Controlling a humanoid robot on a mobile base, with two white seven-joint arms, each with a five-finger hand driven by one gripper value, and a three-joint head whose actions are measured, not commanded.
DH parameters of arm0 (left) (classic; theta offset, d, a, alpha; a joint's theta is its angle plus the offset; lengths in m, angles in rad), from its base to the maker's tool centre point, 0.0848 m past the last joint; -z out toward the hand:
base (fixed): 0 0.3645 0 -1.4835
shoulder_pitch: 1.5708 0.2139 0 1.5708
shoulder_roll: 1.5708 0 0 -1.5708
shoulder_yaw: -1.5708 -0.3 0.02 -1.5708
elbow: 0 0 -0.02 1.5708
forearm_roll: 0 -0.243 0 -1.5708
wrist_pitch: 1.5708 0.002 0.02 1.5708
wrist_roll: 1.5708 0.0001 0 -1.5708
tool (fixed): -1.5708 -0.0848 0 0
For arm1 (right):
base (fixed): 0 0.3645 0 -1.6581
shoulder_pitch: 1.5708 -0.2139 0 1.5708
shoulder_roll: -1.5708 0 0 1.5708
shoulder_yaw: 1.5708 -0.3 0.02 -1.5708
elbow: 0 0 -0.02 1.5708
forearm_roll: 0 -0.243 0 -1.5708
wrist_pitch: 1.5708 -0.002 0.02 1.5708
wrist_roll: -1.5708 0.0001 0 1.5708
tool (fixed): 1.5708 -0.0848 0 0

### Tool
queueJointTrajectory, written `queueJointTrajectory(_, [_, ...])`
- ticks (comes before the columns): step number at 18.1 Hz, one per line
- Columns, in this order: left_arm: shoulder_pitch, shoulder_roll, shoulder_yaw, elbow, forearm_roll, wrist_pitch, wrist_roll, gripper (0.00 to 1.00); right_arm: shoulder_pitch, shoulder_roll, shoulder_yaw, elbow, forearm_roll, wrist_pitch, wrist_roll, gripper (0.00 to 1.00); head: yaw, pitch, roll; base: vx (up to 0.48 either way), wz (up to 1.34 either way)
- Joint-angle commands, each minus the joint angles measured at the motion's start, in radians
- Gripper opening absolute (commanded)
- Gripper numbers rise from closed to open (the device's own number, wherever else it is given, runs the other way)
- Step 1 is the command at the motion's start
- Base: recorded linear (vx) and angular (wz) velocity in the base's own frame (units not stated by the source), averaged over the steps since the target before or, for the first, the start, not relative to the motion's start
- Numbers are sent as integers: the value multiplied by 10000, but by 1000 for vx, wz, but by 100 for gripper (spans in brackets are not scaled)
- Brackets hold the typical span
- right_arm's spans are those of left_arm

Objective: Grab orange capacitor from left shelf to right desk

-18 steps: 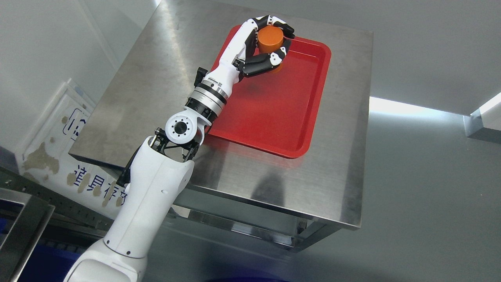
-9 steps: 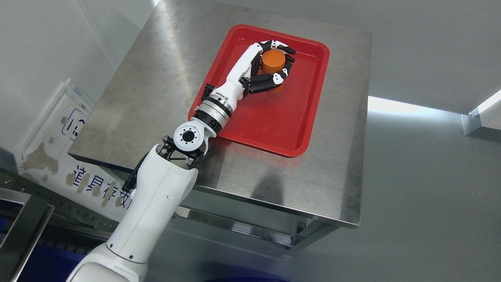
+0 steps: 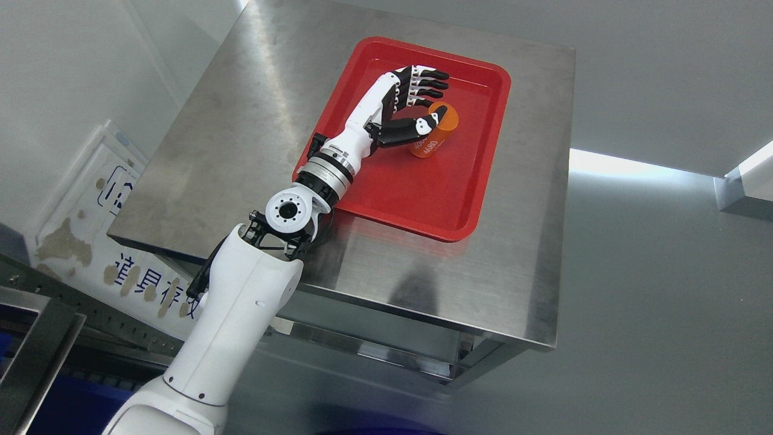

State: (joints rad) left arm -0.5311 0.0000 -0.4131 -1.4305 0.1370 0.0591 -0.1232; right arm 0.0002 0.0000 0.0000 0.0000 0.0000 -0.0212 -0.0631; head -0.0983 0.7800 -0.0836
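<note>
Head view: brushed stainless-steel tabletop (image 3: pixel 241 121) carries a red rectangular plastic tray (image 3: pixel 423 199). Orange cylindrical capacitor (image 3: pixel 436 134) with pale print on its side stands tilted in the tray's far half. Left hand (image 3: pixel 416 103), white with black fingers, is over the tray with fingers (image 3: pixel 430 84) extended and spread; thumb tip touches the capacitor's top edge. Grey floor (image 3: pixel 664 302) lies to the right.

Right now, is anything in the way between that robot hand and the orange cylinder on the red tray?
Nothing visible. The left hand has its fingers spread beside the orange capacitor, which stands tilted in the red tray; the thumb overlaps its top. The capacitor is already in the tray on the steel desk.
</note>
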Motion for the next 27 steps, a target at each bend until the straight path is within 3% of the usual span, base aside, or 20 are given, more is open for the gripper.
queueJointTrajectory(1, [-532, 175, 967, -542, 11, 313, -102, 96, 29, -175, -169, -175, 31, -3, 2, 100, 0, 0, 0, 0, 0])
queueJointTrajectory(5, [-902, 175, 3221, -743, 26, 422, -468, 100, 29, -175, -169, -175, 31, -3, 2, 100, 0, 0, 0, 0, -5])
queueJointTrajectory(9, [-60, 175, 5813, -1170, 42, 437, -2447, 100, 14, -175, -169, -175, 31, -3, 2, 100, 0, 0, 0, 0, 0])
queueJointTrajectory(12, [951, 175, 6523, -1984, 42, 407, -2130, 100, 29, -175, -169, -175, 31, -3, 2, 100, 0, 0, 0, 0, 0])
queueJointTrajectory(15, [1735, 175, 5699, -2842, 42, 146, 931, 100, 29, -175, -169, -175, 31, -3, 2, 100, 0, 1, 0, 0, 0])
queueJointTrajectory(17, [2072, 175, 5161, -2922, 26, -357, 2027, 100, 29, -175, -169, -175, 31, -3, 2, 100, 0, 0, 0, 0, 0])
queueJointTrajectory(21, [3100, 175, 4500, -2922, 26, -1679, 1723, 100, 29, -175, -169, -175, 31, -3, 2, 100, 0, 0, 0, 0, 0])
queueJointTrajectory(27, [3163, 175, 4453, -2922, 26, -1711, 1677, 100, 29, -175, -169, -175, 31, -3, 2, 100, 0, 0, 0, 0, 0])
